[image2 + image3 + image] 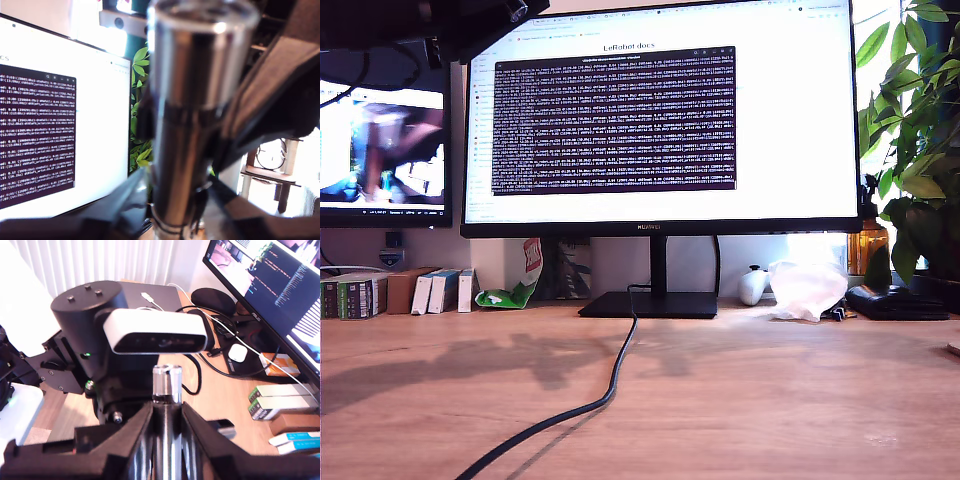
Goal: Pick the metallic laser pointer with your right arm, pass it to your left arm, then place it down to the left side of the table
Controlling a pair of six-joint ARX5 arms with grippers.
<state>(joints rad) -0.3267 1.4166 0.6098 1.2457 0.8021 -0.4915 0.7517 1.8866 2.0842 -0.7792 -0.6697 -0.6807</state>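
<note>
Held aloft mid-handover, the metallic laser pointer [166,385] is pinched by my second gripper [166,440] and apparently also by my first gripper [175,210]; releasing early could drop it onto the table [770,400].

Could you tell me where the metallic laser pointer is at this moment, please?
The metallic laser pointer is off the table, standing upright between the fingers of my first gripper and my second gripper; the exterior view does not show it.

An office desk: monitor [660,115] showing terminal text, potted plant [915,130], wooden table [770,400]
</note>
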